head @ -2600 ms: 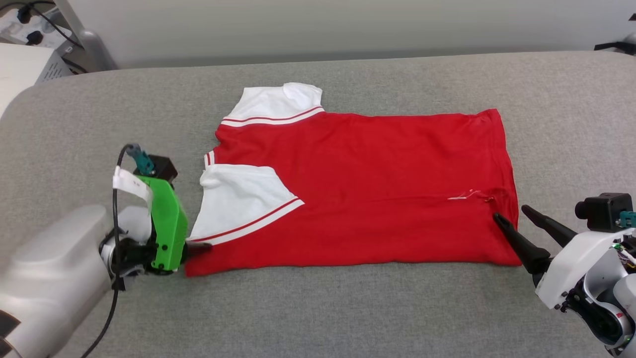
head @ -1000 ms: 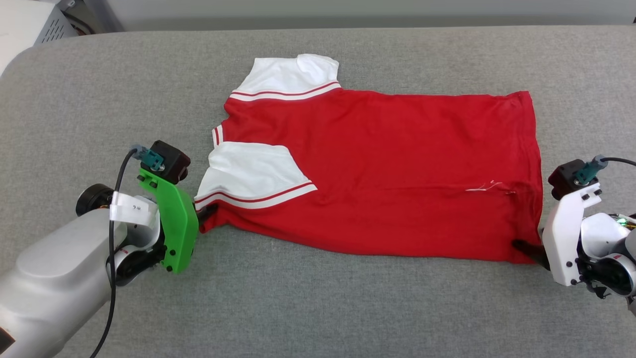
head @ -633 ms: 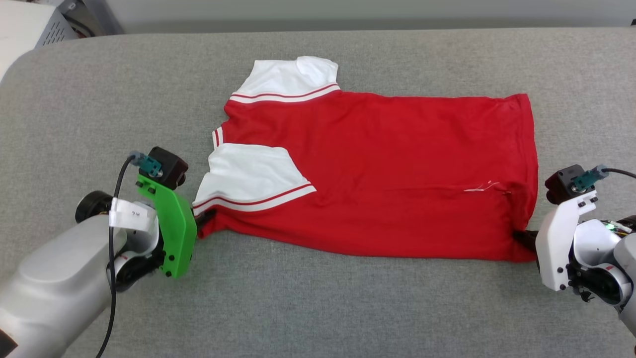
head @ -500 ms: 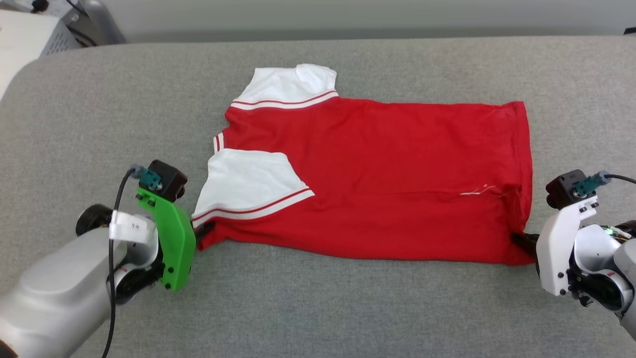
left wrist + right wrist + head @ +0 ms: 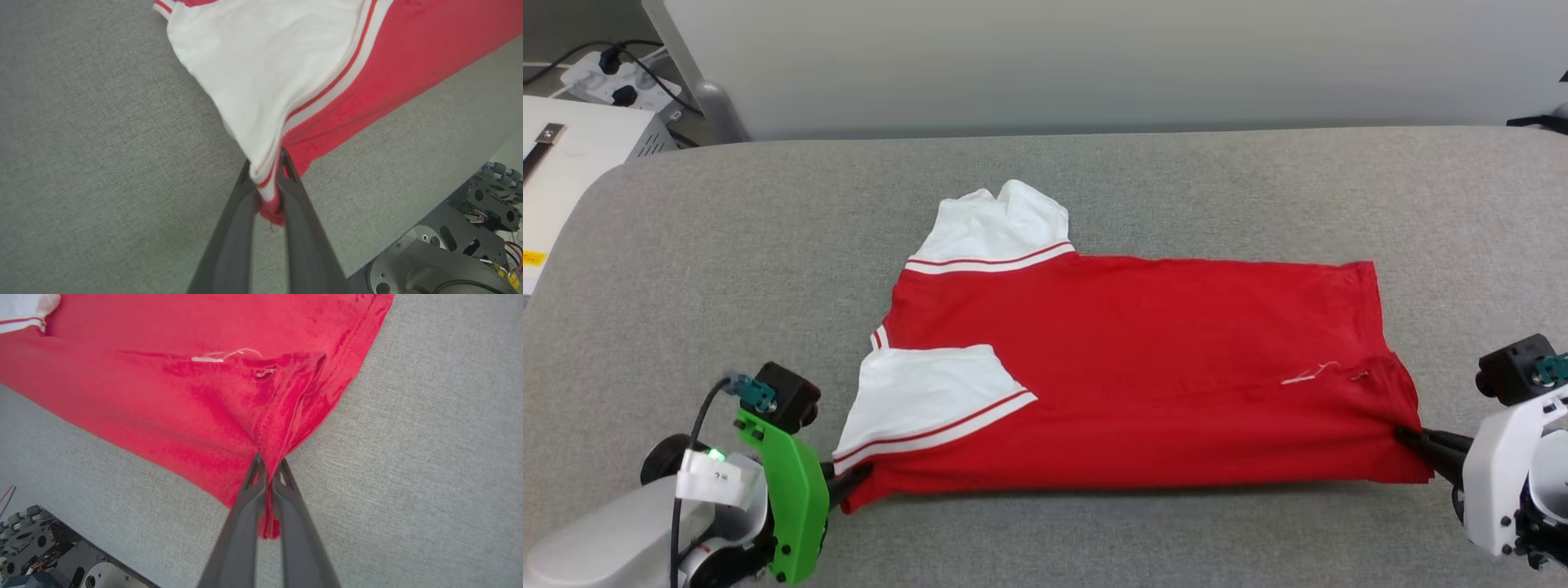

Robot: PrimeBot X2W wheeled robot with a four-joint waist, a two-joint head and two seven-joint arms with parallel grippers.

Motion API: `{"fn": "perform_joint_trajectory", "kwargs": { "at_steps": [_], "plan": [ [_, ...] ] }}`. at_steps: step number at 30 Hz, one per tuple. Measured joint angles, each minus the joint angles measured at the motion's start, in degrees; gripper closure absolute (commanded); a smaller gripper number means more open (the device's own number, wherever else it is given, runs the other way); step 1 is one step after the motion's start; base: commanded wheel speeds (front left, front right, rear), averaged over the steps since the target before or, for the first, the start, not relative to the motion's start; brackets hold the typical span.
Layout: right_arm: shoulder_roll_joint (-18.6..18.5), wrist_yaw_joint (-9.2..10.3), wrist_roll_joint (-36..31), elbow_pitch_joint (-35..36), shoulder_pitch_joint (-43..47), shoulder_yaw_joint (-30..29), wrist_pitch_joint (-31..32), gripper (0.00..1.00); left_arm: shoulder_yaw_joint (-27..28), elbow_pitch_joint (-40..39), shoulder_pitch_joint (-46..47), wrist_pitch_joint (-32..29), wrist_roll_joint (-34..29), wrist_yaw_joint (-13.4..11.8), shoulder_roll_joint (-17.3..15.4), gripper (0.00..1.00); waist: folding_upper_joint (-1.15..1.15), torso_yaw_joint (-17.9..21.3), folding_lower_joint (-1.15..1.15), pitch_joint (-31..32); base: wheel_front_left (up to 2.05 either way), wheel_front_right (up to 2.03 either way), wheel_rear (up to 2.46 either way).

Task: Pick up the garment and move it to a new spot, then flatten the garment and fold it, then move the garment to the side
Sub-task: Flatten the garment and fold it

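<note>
The shirt (image 5: 1143,367) lies spread across the middle of the head view on the grey cloth-covered desk (image 5: 727,245). Its collar end is toward the left of the frame and its hem toward the right. One white sleeve (image 5: 931,400) is folded in over the red body at lower left, and the other sleeve (image 5: 992,224) sticks out toward the top.

At the lower left of the frame the left claw (image 5: 845,482) is closed on the shirt's near shoulder corner. In the left wrist view its fingers pinch a bunch of striped trim and red cloth. At the lower right the right claw (image 5: 1413,441) is closed on the near hem corner. In the right wrist view the hem gathers into a pleat between the fingers, with wrinkles fanning out from the pinch. A loose white thread (image 5: 1307,374) lies close to that corner.

The shirt looks thin, soft and light, with no stiffness of its own. It will likely sag and stretch between the two pinch points and drag a little on the rough cloth cover. The stitched hem and the sleeve seam are the thicker parts, so they should give the firmest bite. Each pinch should catch both layers, or the lower one may drop away when lifted.
</note>
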State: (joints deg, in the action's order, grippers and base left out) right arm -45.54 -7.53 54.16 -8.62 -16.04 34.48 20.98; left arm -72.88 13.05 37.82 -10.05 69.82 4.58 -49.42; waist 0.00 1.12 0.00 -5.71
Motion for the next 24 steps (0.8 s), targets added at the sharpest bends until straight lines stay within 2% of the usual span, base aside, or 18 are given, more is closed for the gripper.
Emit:
{"fn": "perform_joint_trajectory", "kwargs": {
  "at_steps": [6,12,18,19,20,21,24],
  "plan": [
    [-0.1,-0.01,0.1,2.5,5.5,-5.0,3.1,1.0,-0.2,-3.1,-3.2,-0.1,0.4,-1.8,-0.8,1.0,0.0,-0.1,0.0,0.2,0.0,0.0,0.0],
    [2.9,0.0,-0.3,1.2,6.8,-8.2,6.1,1.0,-0.2,-0.8,-4.3,-0.2,1.1,-1.8,0.6,1.0,0.0,0.1,0.0,-1.5,0.0,0.0,0.0],
    [6.8,0.0,-1.8,-3.3,6.8,-8.5,7.6,1.0,-0.2,3.7,-4.3,-0.3,1.3,-1.0,3.1,1.0,0.0,0.3,0.0,-3.0,0.0,0.0,0.0],
    [7.3,0.0,-2.3,-4.0,6.8,-8.5,7.4,0.94,-0.1,4.4,-4.3,-0.3,1.3,-0.7,3.5,0.94,0.0,0.2,0.0,-3.1,0.0,0.0,0.0],
    [7.7,0.0,-2.6,-4.6,6.8,-8.5,6.9,0.73,-0.1,5.1,-4.3,-0.1,1.3,-0.6,3.8,0.62,0.0,0.1,0.0,-3.0,0.0,0.0,0.0],
    [8.0,0.0,-2.8,-5.0,6.8,-8.5,6.3,0.0,-0.1,5.5,-4.3,0.2,1.1,-0.5,3.9,0.0,0.0,0.1,0.0,-2.8,0.0,0.0,0.0],
    [8.6,0.0,-3.2,-5.1,7.1,-9.5,3.5,0.0,-0.1,6.0,-4.3,1.7,0.5,-0.5,3.9,0.0,0.0,-0.1,0.0,-2.0,0.0,0.0,0.0]
  ]
}}
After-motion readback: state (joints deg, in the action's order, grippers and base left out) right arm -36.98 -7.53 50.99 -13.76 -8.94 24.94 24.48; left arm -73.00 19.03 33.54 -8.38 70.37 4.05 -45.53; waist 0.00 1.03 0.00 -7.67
